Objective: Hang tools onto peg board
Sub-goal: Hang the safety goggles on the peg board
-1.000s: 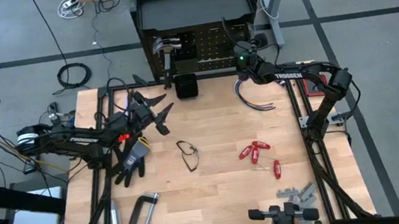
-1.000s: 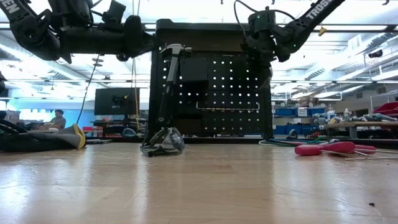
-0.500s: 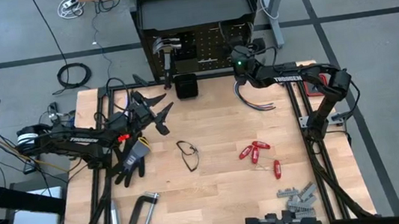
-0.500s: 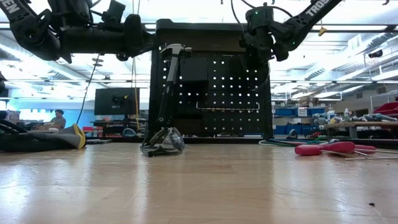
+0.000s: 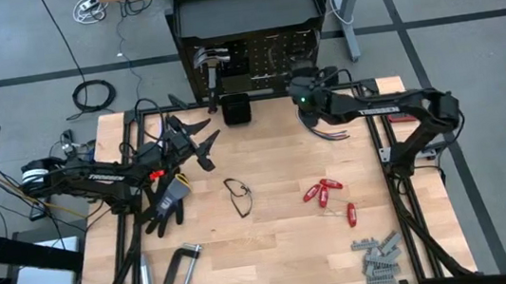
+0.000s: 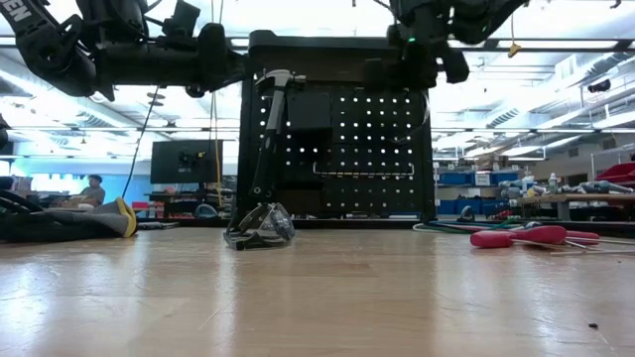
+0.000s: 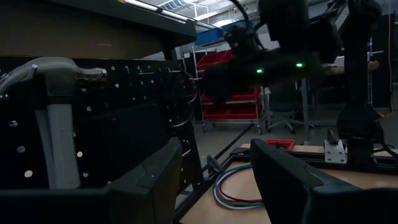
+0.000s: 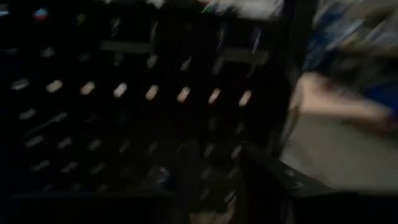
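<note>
- Peg board (image 5: 263,62) stands upright at the table's far edge, a hammer (image 5: 210,70) hanging on its left part, head up, handle down.
- Right gripper (image 5: 296,87) is up against the board's right half, near the top rows; its fingers are partly apart; whether they are moving cannot be told.
- Left gripper (image 5: 203,140) hovers over the table's left side, jaws spread and holding nothing, aimed toward the board.
- Just beside the right gripper: a bundle of cables (image 5: 326,130) on the table by the board's foot, and a small black box (image 5: 237,109) in front of the board.
- Under the left arm: a black work glove (image 5: 170,198).
- Mid-table: one pair of glasses (image 5: 238,196), thin frame.
- Red-handled drivers (image 5: 328,194): four, three clustered, one slightly apart nearer the front.
- One grey C-clamp (image 5: 181,270) near the front left corner.
- Grey metal pieces (image 5: 377,254) in a loose heap front right; too small to count.
</note>
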### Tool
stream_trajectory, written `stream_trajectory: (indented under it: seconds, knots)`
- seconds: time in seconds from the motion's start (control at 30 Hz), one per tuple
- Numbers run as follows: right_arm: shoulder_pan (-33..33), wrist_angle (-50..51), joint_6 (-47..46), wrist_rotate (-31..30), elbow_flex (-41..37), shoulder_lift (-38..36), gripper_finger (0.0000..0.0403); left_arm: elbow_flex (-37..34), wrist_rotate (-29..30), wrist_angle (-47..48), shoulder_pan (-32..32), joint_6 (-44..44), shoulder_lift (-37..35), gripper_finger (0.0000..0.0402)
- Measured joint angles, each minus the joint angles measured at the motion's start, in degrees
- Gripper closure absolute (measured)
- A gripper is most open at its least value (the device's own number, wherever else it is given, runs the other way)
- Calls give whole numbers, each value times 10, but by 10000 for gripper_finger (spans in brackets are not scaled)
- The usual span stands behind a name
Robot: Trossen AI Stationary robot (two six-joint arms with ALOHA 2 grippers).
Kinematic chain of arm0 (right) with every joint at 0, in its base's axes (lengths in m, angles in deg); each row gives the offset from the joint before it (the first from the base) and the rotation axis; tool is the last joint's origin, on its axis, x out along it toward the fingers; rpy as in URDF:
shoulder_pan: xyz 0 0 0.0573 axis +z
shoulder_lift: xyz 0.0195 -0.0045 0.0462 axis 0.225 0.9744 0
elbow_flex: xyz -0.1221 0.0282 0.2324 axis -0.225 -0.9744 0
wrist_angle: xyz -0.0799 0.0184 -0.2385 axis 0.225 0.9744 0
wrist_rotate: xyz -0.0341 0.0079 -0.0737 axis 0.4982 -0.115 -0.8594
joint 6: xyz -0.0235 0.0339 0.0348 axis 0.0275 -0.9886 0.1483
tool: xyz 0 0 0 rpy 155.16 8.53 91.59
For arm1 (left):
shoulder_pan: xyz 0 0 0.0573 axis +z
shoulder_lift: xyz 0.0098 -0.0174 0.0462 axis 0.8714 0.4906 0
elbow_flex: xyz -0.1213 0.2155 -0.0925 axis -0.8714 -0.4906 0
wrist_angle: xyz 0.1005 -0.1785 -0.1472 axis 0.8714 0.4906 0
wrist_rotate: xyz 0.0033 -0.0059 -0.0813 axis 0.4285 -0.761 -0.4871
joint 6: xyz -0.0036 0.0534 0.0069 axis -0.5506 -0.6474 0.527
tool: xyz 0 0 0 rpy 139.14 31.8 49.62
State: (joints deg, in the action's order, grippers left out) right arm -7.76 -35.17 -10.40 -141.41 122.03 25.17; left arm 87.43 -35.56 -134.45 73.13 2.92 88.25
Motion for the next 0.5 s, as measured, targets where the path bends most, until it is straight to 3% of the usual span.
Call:
stream_trajectory:
  seconds: [0.13, 0.23, 0.43, 0.5]
  knots:
    - [-19, 218, -212, 108, 0, -44, 199, 0, 0, 0, 0, 0, 0, 204]
    - [-32, 288, -272, 139, 0, -70, 146, 0, 0, 0, 0, 3, 0, 204]
    - [-64, 204, -201, 147, 0, -88, 30, 0, 0, -4, 0, 14, 0, 204]
    - [-86, 149, -177, 146, 0, -83, 10, 0, 0, -12, 0, 15, 0, 204]
